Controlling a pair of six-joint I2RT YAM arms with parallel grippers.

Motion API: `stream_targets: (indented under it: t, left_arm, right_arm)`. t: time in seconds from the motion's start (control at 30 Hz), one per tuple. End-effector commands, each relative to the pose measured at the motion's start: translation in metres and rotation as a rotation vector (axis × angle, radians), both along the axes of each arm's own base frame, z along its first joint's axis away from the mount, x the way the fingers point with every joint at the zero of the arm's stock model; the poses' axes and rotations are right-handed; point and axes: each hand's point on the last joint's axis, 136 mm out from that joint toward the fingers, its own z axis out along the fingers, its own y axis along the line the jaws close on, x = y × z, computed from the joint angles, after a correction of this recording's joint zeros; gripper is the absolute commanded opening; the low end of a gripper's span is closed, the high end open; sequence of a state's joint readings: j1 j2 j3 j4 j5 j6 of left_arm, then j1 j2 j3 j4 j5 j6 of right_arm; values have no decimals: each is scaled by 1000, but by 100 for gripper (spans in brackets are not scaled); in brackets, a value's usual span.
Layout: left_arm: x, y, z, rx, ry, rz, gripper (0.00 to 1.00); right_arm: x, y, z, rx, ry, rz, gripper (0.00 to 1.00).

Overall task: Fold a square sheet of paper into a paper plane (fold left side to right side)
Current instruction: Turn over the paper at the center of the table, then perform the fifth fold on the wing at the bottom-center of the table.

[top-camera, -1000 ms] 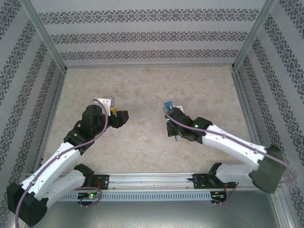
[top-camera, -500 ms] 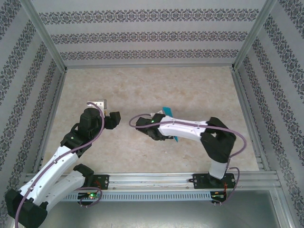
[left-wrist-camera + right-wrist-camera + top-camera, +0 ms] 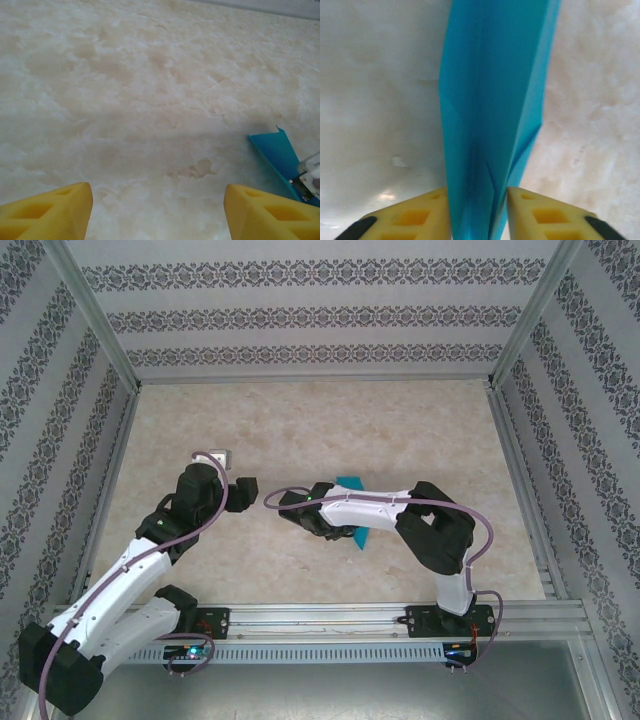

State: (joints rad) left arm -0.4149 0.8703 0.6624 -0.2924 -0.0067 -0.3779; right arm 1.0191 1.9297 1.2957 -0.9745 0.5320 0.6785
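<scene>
The square sheet of paper is folded into a narrow turquoise paper plane point(image 3: 361, 537). It lies on the table under my right arm, with its ends showing on both sides of the forearm. In the right wrist view the paper plane point(image 3: 492, 100) runs away from my right gripper point(image 3: 479, 212). The yellow fingers point(image 3: 415, 217) stand apart, and the creased body sits in the gap between them. My left gripper point(image 3: 243, 488) hovers open to the left of the plane. Nothing is between its fingers point(image 3: 47, 212). The plane's end point(image 3: 277, 152) lies off to their right.
The table is a pale marbled surface point(image 3: 320, 430) with patterned walls and metal frame posts on three sides. A rail point(image 3: 320, 618) with the arm bases runs along the near edge. The folded right arm's elbow point(image 3: 435, 530) sticks out to the right of the plane.
My right arm swung left and folded back, bringing the plane down to mid-table. Its jaws, shut before, have parted. My left gripper drew back slightly to the left.
</scene>
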Motion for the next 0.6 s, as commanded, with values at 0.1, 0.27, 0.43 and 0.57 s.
stream_targets:
  t: [0.1, 0.27, 0.43, 0.57]
  left_arm:
    - [5, -8, 4, -62, 7, -30, 71]
    - [8, -19, 3, -115, 26, -57, 70]
    - [10, -30, -7, -160, 81, -85, 66]
    - [9, -44, -25, -210, 161, -119, 62]
  right_arm:
    - [-8, 22, 20, 206, 7, 15, 47]
    - [-11, 24, 41, 361, -10, 10, 69]
    - [-13, 22, 57, 528, -30, 6, 95]
    - [-9, 17, 64, 672, -33, -10, 98]
